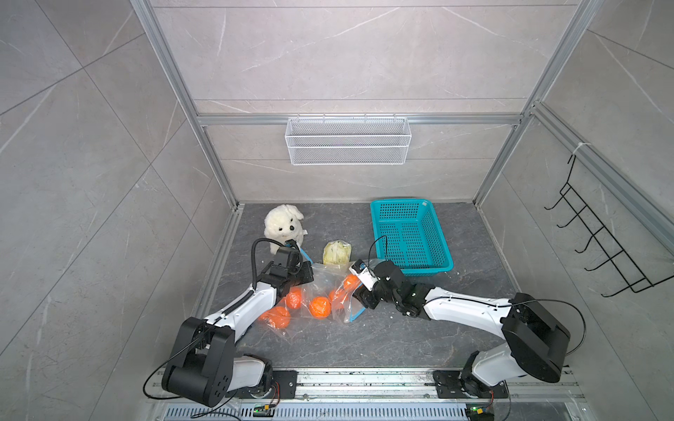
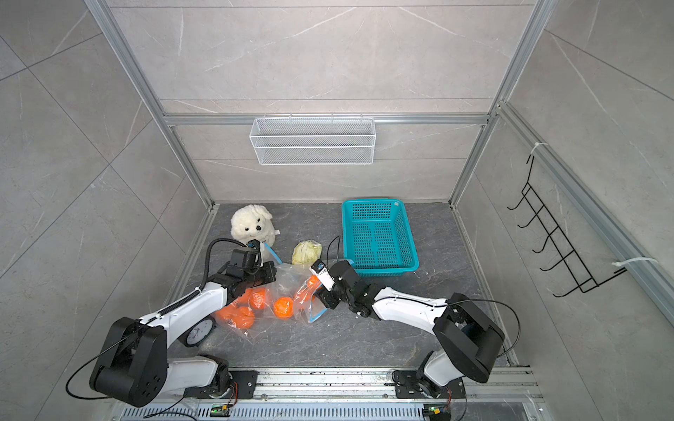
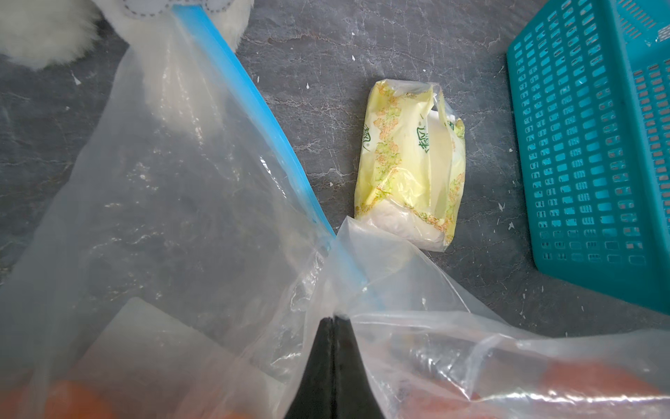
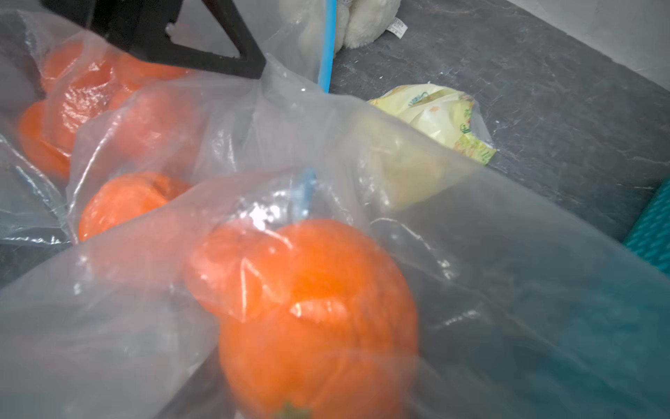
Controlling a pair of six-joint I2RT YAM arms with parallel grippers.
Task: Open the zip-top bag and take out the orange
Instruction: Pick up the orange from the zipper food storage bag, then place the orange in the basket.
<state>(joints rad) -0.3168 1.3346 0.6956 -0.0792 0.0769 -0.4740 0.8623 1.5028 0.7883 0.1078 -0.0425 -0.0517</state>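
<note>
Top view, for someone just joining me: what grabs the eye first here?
The bright oranges inside the clear zip-top bag, lying front and centre, stand out first. The left gripper is shut on a pinch of the bag's plastic beside its blue zip strip. Behind sit a white plush toy on the left and a teal basket on the right.

near floor (image 1: 364,342) bare; toy (image 1: 282,226), tissue pack (image 1: 337,252), basket (image 1: 430,270) seemingly hem the bag (image 1: 324,277).
</note>
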